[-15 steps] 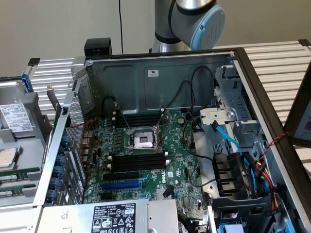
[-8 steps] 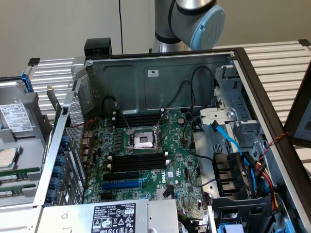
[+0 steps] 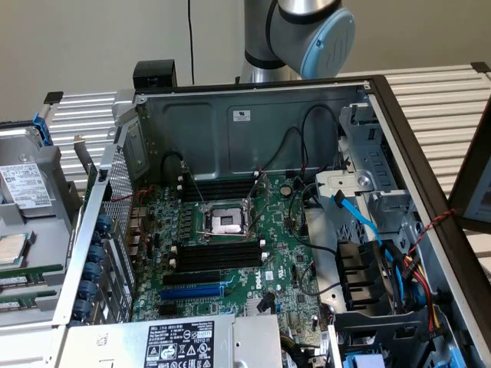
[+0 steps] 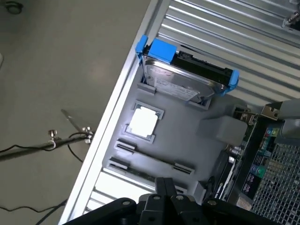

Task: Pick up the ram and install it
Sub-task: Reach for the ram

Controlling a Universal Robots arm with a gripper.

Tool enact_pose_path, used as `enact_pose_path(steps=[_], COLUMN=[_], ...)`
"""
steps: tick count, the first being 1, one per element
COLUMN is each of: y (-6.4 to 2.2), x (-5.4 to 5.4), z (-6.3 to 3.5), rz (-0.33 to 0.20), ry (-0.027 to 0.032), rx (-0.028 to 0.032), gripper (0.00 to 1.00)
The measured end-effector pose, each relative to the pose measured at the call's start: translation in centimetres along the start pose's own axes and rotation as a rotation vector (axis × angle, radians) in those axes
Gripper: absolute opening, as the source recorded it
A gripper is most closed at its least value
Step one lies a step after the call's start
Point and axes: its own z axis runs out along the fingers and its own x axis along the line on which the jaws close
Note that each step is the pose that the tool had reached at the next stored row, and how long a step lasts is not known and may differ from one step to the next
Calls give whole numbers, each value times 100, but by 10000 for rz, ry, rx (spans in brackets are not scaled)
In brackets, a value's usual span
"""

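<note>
We see the gripper (image 4: 165,182) with its black jaws pressed together and nothing between them, poised over a grey plastic tray (image 4: 206,154). Near the tips but not touching them, the ram (image 4: 154,161) stands on edge in one of the tray's long grooves. Past it a square, shiny processor chip (image 4: 143,123) sits in its own recess, and a metal hard drive (image 4: 180,79) rests in a blue bracket. In the exterior view the ram (image 3: 31,272) shows as a thin green strip (a second green stick (image 3: 23,303) lies beside it). The tray sits to the exterior view's left of the open metal computer case (image 3: 207,130), so the ram is well apart from the green motherboard (image 3: 288,253).
</note>
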Motion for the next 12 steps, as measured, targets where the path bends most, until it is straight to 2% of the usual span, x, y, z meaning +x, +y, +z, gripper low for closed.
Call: enact_pose_path(steps=[12], y=[-2], x=[0], z=[23], rz=[-2182], ry=[131], rx=[17], gripper=[11])
